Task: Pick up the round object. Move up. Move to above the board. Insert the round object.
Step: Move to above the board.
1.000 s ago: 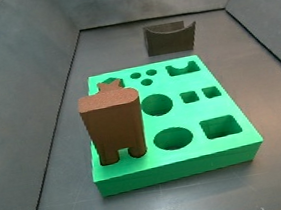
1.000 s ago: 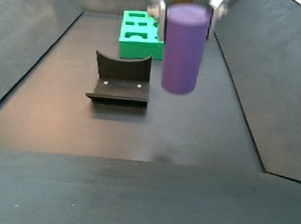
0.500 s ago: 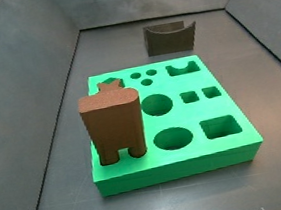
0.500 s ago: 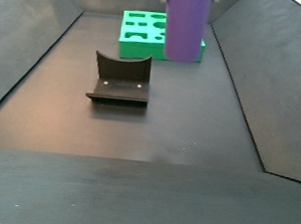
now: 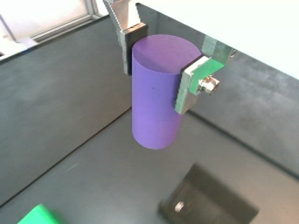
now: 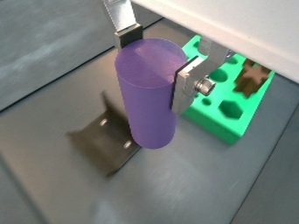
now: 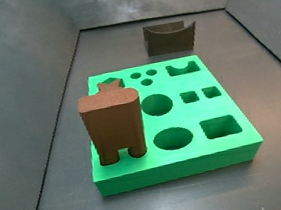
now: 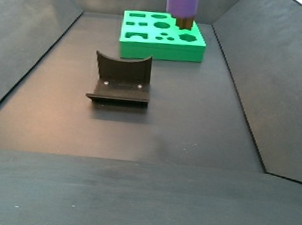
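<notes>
The claw pinches the peg near its top, one silver finger pressed on one side and the other finger on the opposite side, so the purple cylinder hangs upright below it, clear of the desk. The same grip shows in both wrist views, with the peg's long body free under the pads. Holding it high on the shaft leaves most of its length bare, which suits a later drop into a hole.

In a side view only the peg's lower end shows at the top edge, and the claw itself is out of frame, so it rides high. In a wrist view the board lies off to one side of the claw and well below it, not yet under the peg; the fixture sits on the desk just beneath and beside the hanging peg.

On the board stands the brown block, at the corner far from the claw as that side view shows it, and the round holes are open. The notched block rests on the desk beyond the board.

My reading is that the lift is done or nearly so, and the travel toward the board is the step in hand. The height seems chosen to clear the brown block on the way across.
</notes>
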{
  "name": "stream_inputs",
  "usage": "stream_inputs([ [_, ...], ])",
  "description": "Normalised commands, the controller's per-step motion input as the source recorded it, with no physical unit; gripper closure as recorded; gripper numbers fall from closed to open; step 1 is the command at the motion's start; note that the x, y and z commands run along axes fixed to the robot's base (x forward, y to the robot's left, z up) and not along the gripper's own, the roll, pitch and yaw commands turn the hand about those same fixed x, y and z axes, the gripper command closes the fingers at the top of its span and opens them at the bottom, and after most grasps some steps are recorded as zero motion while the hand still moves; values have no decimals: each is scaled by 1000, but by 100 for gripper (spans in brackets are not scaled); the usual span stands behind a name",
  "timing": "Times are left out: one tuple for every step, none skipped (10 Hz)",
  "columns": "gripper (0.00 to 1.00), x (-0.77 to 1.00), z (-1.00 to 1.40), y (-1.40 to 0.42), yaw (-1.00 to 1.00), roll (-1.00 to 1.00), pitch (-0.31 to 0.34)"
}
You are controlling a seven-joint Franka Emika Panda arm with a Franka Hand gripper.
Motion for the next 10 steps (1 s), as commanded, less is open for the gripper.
stream_inputs([
  [100,-53,204,-1000,-5,33,11],
  [100,-53,205,-1000,0,30,8],
  [100,-54,205,-1000,4,23,11],
  [100,-54,210,-1000,6,12,12],
  [100,-51,215,-1000,8,3,21],
  [100,-45,224,-1000,4,-5,39],
  [100,-42,228,-1000,5,-5,52],
  [100,-34,233,-1000,5,4,59],
  [100,-25,234,-1000,7,-2,66],
  [100,2,239,-1000,7,8,82],
])
